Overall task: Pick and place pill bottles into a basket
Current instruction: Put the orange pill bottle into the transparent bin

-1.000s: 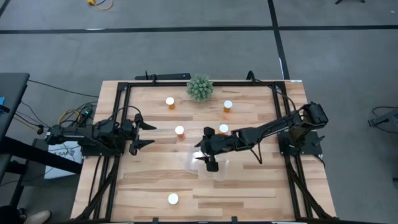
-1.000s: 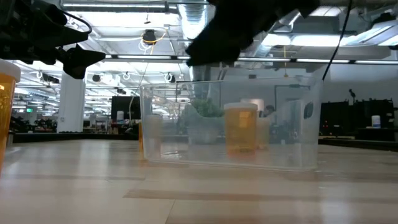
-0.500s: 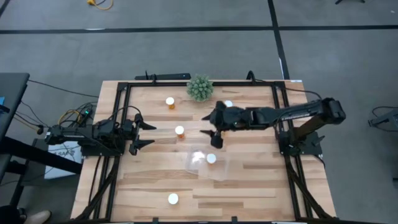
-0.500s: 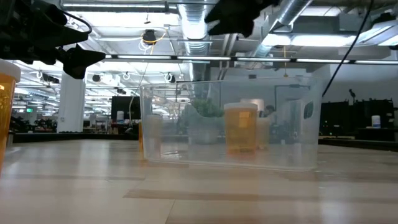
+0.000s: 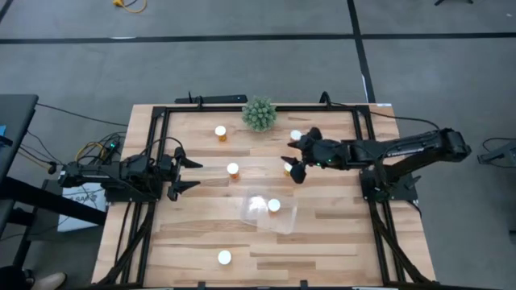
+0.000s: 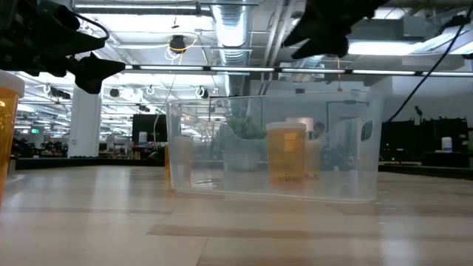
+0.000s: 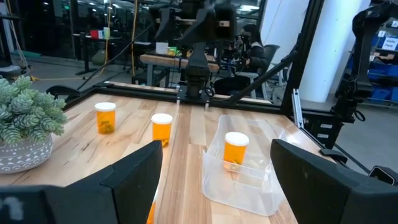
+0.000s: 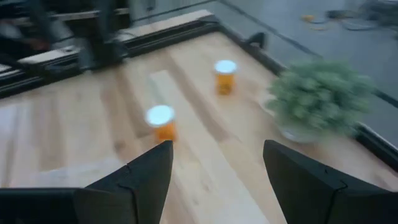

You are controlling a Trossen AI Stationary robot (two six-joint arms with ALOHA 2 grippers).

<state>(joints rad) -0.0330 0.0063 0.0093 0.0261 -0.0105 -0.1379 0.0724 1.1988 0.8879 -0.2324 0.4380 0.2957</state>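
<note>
The clear basket lies on the table's near middle with one orange, white-capped pill bottle standing upright in it. Other pill bottles stand on the wood: two at the far left, one near the front edge, and two at the far middle. My right gripper hangs open and empty above those two, well clear of the table. At the table's left edge my left gripper stands open and empty.
A spiky green plant in a pot stands at the far edge, just left of my right gripper. A black metal frame runs round the table. Bare wood lies to the right of the basket and along the near edge.
My right gripper has risen from just above the basket and gone toward the table's far edge and somewhat to the right, rolling as it went. Its fingers keep the same gap. The bottle in the basket stands where it was.
</note>
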